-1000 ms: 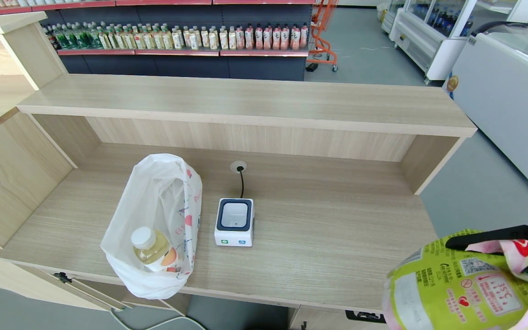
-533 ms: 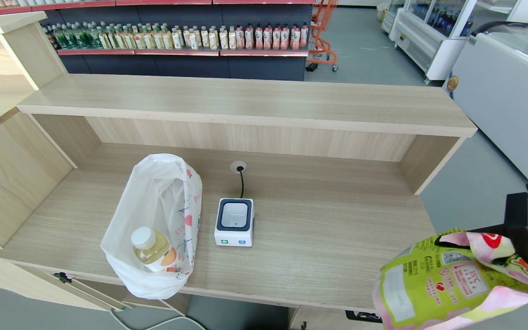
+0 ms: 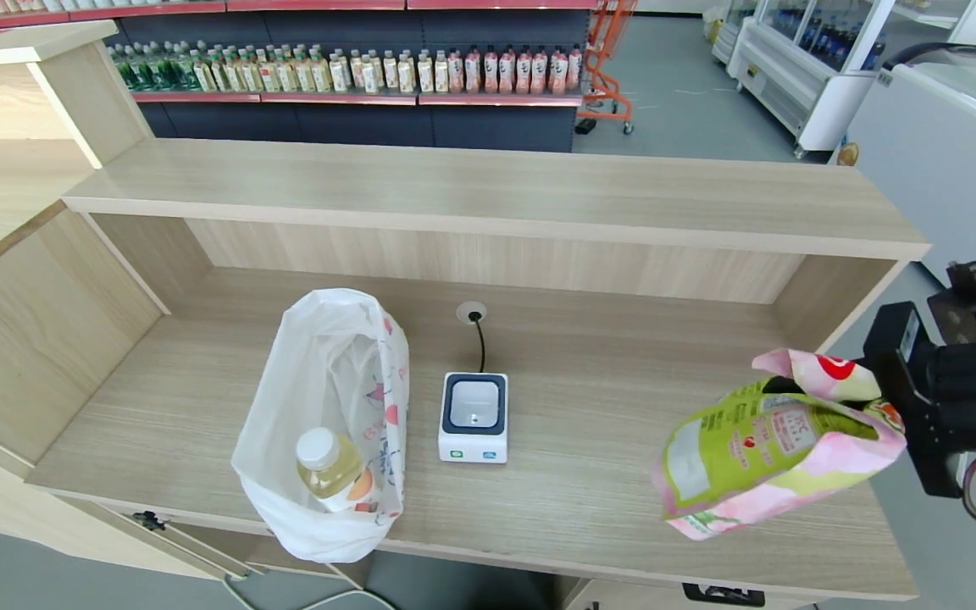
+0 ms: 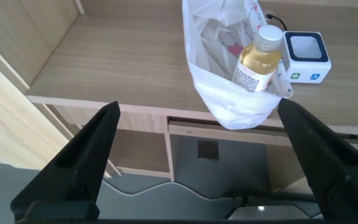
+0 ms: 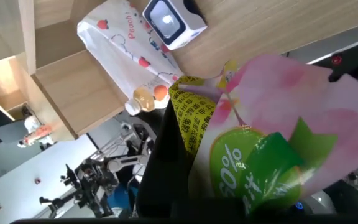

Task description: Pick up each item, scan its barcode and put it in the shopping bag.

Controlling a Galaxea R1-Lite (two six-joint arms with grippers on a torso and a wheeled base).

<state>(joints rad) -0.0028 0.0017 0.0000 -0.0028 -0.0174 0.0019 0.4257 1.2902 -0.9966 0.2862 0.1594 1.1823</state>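
My right gripper (image 3: 876,400) has its fingers (image 5: 166,155) pinched on the top of the crinkly green-and-pink snack pouch (image 3: 772,445). The pouch hangs out sideways over the right end of the light wooden tabletop (image 3: 623,381). It seems to hang clear of the wood, though I can't be sure from this angle. The printed label side faces up, and the pouch is well apart from the small white box scanner with the dark-framed window (image 3: 474,407), which sits mid-tabletop with its black cable (image 3: 479,343) running back to a hole. Just beside the scanner, on its left, the white plastic shopping bag (image 3: 327,381) slumps open at the near edge. Inside it lies a white-capped bottle of pale yellow drink (image 3: 331,462). My left gripper (image 4: 197,109) is out in front of the tabletop's near edge, fingers spread wide with nothing between them.
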